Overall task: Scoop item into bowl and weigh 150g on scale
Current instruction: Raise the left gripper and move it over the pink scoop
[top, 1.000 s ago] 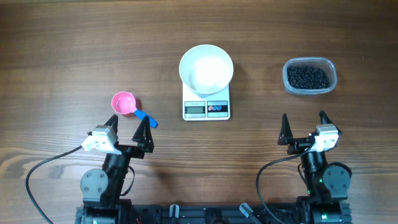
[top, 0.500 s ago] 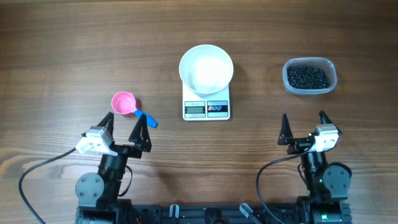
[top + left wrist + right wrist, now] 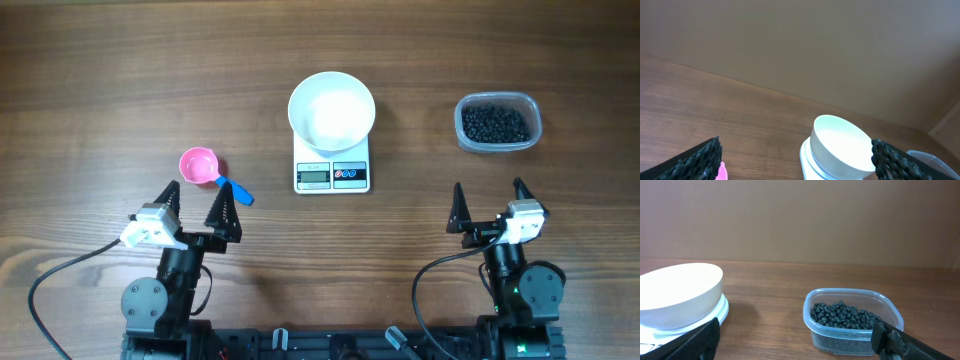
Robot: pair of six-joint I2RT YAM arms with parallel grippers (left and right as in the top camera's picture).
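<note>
At lower left, the left gripper (image 3: 197, 197) gapes empty just below the scoop (image 3: 198, 165); the right gripper (image 3: 488, 192), lower right, likewise. Bowl (image 3: 331, 108) sits on scale (image 3: 332, 178), top centre; beans (image 3: 492, 123) upper right in a tub (image 3: 498, 148). A crooked grip on the scoop could spill beans.

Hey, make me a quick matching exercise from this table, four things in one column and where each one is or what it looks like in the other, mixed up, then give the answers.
Column one
1. bowl
2. scoop
3. beads
4. scale

Column two
A. in the clear tub
B. pink, lying left of the scale
C. white, sitting on the scale
D. flat, with a grey display

Pairs: 1-C, 2-B, 3-A, 4-D
</note>
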